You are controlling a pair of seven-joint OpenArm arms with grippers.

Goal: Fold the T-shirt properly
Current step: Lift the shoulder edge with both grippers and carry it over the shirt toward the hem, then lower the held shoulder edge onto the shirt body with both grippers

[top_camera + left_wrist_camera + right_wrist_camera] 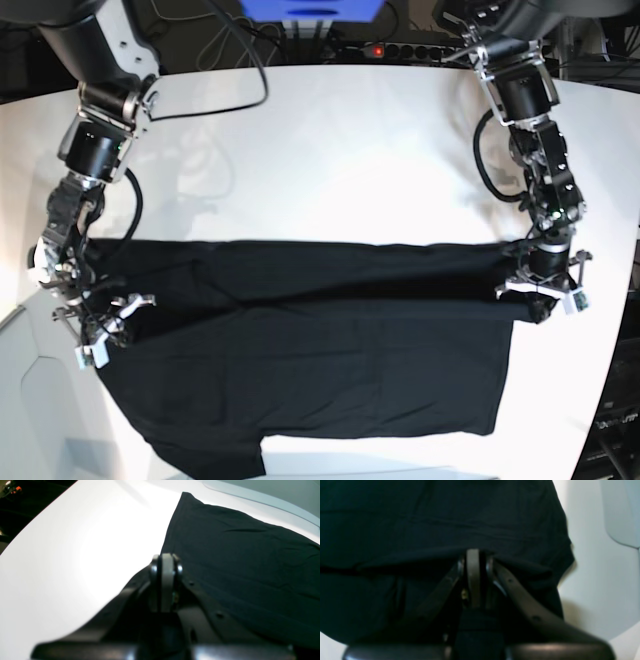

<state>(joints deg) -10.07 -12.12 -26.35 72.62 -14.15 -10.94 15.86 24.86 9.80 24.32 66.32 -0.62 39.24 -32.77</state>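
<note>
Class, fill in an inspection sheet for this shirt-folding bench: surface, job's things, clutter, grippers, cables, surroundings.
Surface: white round-edged table, bare beyond the shirt.
Job's things: plain black cloth T-shirt spread flat, one band folded across its far edge; a sleeve reaches the near edge.
Clutter: nothing seen.
Grippers: left gripper shut on the T-shirt's edge; right gripper shut on its opposite edge.
Cables: black cables trail over the far table edge.
Surroundings: power strip with a red light behind the table.
</note>
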